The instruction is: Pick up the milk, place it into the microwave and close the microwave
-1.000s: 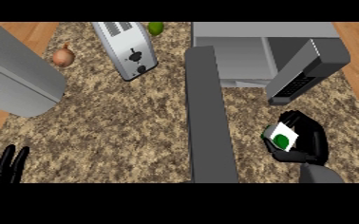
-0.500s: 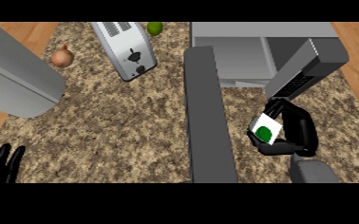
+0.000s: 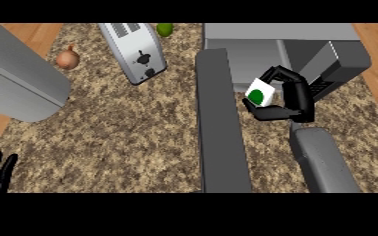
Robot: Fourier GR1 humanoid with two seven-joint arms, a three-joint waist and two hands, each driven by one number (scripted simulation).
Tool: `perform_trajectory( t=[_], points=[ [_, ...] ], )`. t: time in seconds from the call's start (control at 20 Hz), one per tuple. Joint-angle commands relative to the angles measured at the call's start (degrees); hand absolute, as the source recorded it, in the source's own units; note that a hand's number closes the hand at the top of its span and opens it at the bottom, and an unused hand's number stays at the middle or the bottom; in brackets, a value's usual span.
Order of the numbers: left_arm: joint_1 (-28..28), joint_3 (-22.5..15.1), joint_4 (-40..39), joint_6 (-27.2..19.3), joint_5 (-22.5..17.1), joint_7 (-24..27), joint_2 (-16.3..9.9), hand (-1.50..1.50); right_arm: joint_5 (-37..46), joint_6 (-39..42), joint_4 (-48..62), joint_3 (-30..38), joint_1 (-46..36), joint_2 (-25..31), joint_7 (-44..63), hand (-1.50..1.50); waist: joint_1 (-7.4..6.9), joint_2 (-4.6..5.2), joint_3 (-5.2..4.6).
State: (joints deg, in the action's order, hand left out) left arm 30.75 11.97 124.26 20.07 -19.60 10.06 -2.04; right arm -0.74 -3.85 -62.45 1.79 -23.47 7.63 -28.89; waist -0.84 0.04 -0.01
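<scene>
A speckled brown stone worktop (image 3: 125, 130) fills most of the view, with strips of pale wood showing at its upper left and upper right corners; a silver toaster (image 3: 134, 52) lies at an angle near the top, its slots toward the far edge and its dark knob and lever toward the near end; a green lime (image 3: 165, 29) sits just beside the toaster's far right corner; a brown onion (image 3: 67, 59) rests left of the toaster, well apart from the lime; a large grey slanted body (image 3: 26, 87) covers the left side, close to the onion

Right hand (image 3: 291, 100) carried milk (image 3: 260, 93) up toward microwave (image 3: 295, 55) opening.
</scene>
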Motion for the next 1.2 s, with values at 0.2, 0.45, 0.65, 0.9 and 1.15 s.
perform_trajectory(
  t=[0.2, 0.45, 0.65, 0.9, 1.15],
  points=[
    [0.0, 0.8, -1.3, 2.1, 0.5, 0.3, 0.6, -1.50, 1.9, -1.6, 23.6, 3.9, -17.6, -1.2, -5.4, 1.50, -0.78, 0.29, 0.05],
    [-6.4, 3.8, -3.0, 0.9, -2.3, -2.4, -2.5, -1.50, 2.4, -2.7, 36.1, 7.2, -28.6, 1.1, -6.2, 1.50, -1.61, 0.77, 0.08],
    [-6.4, 1.3, -6.0, 2.9, 0.3, 0.1, -1.3, -1.50, 3.5, -5.3, 43.3, 8.9, -31.9, 2.7, -10.1, 1.50, -2.72, 1.29, 0.10],
    [-8.6, -0.8, -4.4, 1.7, 0.7, -1.6, -0.5, -1.50, 5.8, -8.1, 47.2, 8.5, -34.0, 3.8, -14.7, 1.50, -4.08, 2.13, 0.19],
    [-10.0, 0.2, -5.2, 2.8, -0.8, -2.2, -2.2, -1.50, 6.8, -12.6, 50.8, 8.9, -38.2, 4.3, -12.2, 1.50, -5.26, 2.57, 0.18]
  ],
)
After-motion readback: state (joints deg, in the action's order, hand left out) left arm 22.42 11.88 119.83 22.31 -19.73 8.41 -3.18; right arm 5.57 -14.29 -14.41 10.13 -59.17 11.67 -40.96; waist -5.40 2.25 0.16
